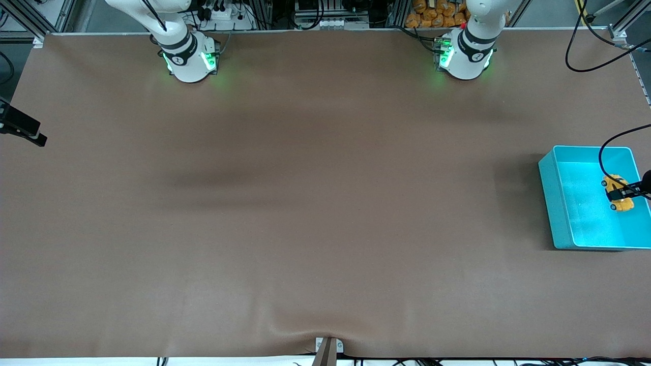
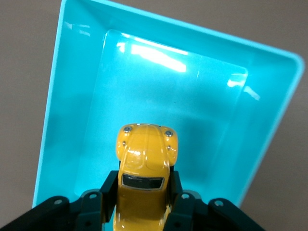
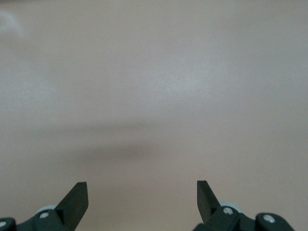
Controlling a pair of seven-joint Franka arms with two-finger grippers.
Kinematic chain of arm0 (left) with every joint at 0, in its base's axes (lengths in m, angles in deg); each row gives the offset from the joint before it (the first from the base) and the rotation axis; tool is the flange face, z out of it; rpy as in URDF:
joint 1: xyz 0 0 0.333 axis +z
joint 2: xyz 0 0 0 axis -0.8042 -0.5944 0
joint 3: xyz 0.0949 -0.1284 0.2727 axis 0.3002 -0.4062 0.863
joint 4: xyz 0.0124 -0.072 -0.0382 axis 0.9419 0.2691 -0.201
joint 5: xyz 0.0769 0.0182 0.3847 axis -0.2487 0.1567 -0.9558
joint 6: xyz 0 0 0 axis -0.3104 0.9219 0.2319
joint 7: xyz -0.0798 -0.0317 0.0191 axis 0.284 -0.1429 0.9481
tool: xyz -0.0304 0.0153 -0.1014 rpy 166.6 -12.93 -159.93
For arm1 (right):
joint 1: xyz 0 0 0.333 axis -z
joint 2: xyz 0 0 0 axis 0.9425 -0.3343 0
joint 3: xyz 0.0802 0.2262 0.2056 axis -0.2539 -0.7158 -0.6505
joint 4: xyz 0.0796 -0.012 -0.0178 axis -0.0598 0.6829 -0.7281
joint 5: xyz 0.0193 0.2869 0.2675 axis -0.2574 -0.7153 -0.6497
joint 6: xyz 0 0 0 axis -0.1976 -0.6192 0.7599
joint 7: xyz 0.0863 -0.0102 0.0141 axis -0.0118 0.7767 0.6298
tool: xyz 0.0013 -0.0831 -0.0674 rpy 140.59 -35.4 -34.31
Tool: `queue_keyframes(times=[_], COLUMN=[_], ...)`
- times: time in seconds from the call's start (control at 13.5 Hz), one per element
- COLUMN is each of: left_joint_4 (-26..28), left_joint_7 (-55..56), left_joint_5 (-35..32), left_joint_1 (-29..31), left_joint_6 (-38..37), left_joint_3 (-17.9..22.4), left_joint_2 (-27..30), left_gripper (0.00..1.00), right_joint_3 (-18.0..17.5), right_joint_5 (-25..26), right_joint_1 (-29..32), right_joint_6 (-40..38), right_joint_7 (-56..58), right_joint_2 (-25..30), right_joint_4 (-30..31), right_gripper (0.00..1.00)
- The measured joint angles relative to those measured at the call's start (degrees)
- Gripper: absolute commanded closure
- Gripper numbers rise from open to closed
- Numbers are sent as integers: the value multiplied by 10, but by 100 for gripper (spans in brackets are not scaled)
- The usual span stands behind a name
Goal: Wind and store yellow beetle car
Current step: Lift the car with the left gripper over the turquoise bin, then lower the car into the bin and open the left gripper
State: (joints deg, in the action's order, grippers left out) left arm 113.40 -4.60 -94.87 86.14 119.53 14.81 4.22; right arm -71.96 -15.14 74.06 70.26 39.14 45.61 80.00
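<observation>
Brown matte table covering (image 1: 305, 213) fills nearly everything I can see from the high camera, smooth apart from a small pucker at its near edge, where a grey bracket (image 1: 328, 349) pokes up. Farther in, toward the left arm's end of the table, sits the turquoise rectangular plastic bin (image 1: 552, 203), open-topped and glossy inside. Nothing stands between the bin and the rest of the surface. A black cable (image 1: 608, 147) loops over the bin's rim farthest from the front camera.

Over that bin I have the left gripper (image 2: 144, 202), its black fingers (image 2: 107, 190) clamped on the flanks of the tiny yellow beetle car (image 1: 618, 192), a rounded toy with a dark windscreen and black wheels. The car's hood juts out past the fingertips. I cannot tell whether the car is touching the bin floor. The left arm reaches in from the edge of the front view, so only its fingertips show there.

The right gripper (image 3: 142, 199) waits with its jaws spread wide, nothing between them, looking down on bare brown covering. Along the table's farthest edge stand the two white arm bases (image 1: 190, 56), each glowing green.
</observation>
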Motion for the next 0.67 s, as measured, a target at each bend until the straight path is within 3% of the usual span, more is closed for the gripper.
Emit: queue_keyframes(times=[0.67], left_joint_4=[59], left_joint_7=[-136], left_joint_5=[0], left_joint_1=[36], left_joint_6=[128], left_joint_3=[0], left_joint_2=[-49], left_gripper=[100], right_joint_3=[0], right_joint_5=[0], right_joint_1=[0], right_joint_6=[0], right_joint_7=[0], right_joint_2=[1], right_joint_4=[0], right_gripper=[0])
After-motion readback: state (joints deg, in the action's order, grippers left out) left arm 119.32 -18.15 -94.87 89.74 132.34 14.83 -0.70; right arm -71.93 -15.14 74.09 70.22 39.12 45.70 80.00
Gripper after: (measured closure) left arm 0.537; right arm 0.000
